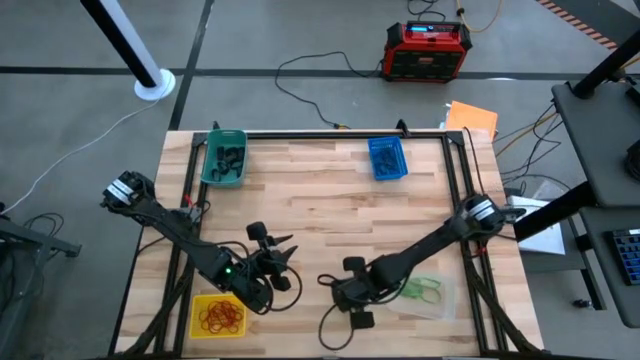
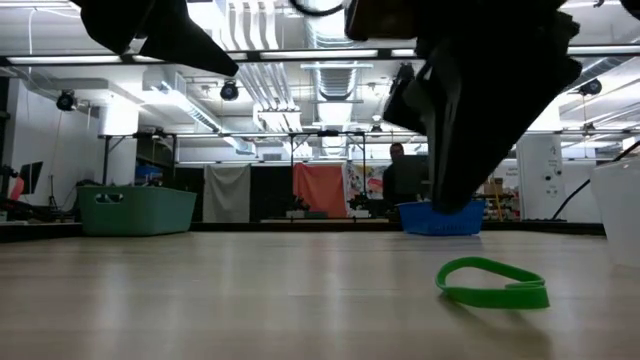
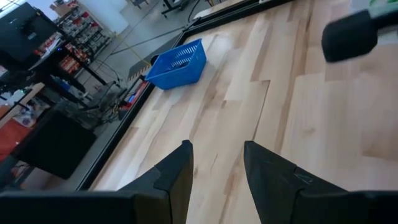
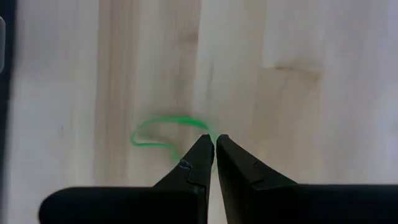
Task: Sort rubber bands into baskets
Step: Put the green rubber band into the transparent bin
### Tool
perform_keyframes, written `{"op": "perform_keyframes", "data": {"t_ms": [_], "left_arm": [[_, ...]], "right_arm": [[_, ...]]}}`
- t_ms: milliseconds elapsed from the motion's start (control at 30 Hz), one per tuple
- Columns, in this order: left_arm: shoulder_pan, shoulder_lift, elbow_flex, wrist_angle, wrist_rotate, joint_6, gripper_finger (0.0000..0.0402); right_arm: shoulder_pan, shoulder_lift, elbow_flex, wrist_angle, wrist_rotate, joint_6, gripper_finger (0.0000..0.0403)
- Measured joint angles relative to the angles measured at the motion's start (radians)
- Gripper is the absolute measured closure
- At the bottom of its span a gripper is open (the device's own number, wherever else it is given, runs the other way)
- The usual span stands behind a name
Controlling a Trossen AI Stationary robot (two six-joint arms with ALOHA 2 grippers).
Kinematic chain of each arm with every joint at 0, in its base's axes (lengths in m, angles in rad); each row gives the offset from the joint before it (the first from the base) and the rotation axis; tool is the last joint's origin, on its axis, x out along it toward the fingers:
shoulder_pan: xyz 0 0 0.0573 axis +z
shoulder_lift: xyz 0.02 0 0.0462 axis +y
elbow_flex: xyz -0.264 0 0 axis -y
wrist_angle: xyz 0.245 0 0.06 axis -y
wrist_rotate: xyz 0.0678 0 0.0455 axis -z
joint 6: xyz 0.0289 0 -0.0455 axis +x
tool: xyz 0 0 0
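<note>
Across the pale wooden table [image 1: 320,190] both dark arms reached toward its near middle, the left arm coming from the left edge and the right arm from the right edge. At the far left corner stood the teal basket [image 1: 224,157] with dark bands inside, and at the far right the blue basket [image 1: 387,158]; the yellow basket [image 1: 218,315] sat at the near left edge holding a heap of red-orange rubber bands [image 1: 221,317], while the clear basket [image 1: 432,292] lay at the near right with green bands [image 1: 424,289] in it. Just right of the yellow basket hung the left gripper [image 3: 217,163], its two fingers parted with a plain gap between them and nothing in that gap; bare wood showed past them, with the blue basket far off. Near the table's middle front, left of the clear basket, the right gripper [image 4: 215,144] pointed down at the wood with its fingertips pressed together. A single green rubber band [image 4: 166,133] lay on the boards right at those tips; whether the tips actually pinched its edge could not be told. From table height that green loop rested flat on the wood, well apart from every basket, under the dark bulk of the right arm
</note>
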Motion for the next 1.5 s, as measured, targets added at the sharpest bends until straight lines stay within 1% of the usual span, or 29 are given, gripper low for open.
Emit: {"op": "perform_keyframes", "data": {"t_ms": [67, 167, 233, 300, 400, 500, 600, 700, 800, 900, 967, 1100, 1133, 1333, 1433, 1500], "left_arm": [[0.000, 0.000, 0.000, 0.000, 0.000, -0.015, 0.0274], [0.000, 0.000, 0.000, -0.001, 0.000, -0.049, 0.0274], [0.000, 0.000, 0.000, -0.001, 0.000, -0.067, 0.0274], [0.000, 0.000, 0.000, -0.001, 0.000, -0.082, 0.0274], [0.000, 0.000, -0.001, -0.001, 0.000, -0.110, 0.0274], [0.000, 0.000, -0.001, -0.001, 0.001, -0.135, 0.0274], [0.000, 0.000, -0.001, -0.001, 0.024, -0.160, 0.0274], [0.000, 0.000, -0.001, 0.000, 0.073, -0.172, 0.0274], [-0.001, 0.000, -0.001, 0.000, 0.117, -0.191, 0.0274], [-0.004, 0.000, -0.001, -0.003, 0.135, -0.209, 0.0274], [-0.005, 0.000, -0.001, -0.004, 0.140, -0.215, 0.0274], [-0.008, 0.000, -0.001, -0.004, 0.141, -0.234, 0.0274], [-0.008, 0.000, -0.001, -0.004, 0.142, -0.238, 0.0274], [-0.008, 0.000, -0.001, -0.003, 0.188, -0.241, 0.0274], [-0.008, 0.000, -0.001, -0.003, 0.192, -0.241, 0.0274], [-0.008, 0.000, -0.001, -0.003, 0.192, -0.241, 0.0274]], "right_arm": [[-0.006, 0.013, 0.003, -0.001, -0.038, 0.008, 0.0382], [-0.005, 0.022, 0.003, 0.016, -0.040, 0.012, 0.0364], [0.000, 0.022, 0.003, 0.021, -0.037, 0.036, 0.0344], [0.008, 0.022, 0.004, 0.011, -0.012, 0.063, 0.0321], [0.023, 0.023, 0.003, -0.038, 0.055, 0.069, 0.0286], [0.037, 0.028, -0.004, -0.038, 0.102, 0.073, 0.0260], [0.041, 0.054, -0.005, -0.029, 0.104, 0.098, 0.0245], [0.041, 0.087, -0.005, -0.021, 0.102, 0.113, 0.0242], [0.041, 0.112, -0.001, -0.020, 0.100, 0.109, 0.0251], [0.041, 0.117, -0.001, -0.022, 0.101, 0.108, 0.0276], [0.041, 0.108, -0.003, -0.022, 0.102, 0.108, 0.0301], [0.041, 0.082, -0.007, -0.019, 0.097, 0.109, 0.0370], [0.041, 0.075, -0.008, -0.018, 0.097, 0.107, 0.0382], [0.046, 0.000, -0.008, -0.016, 0.102, 0.106, 0.0393], [0.055, -0.052, -0.008, -0.056, 0.114, 0.117, 0.0393], [0.065, -0.099, -0.007, -0.124, 0.119, 0.150, 0.0393]]}}
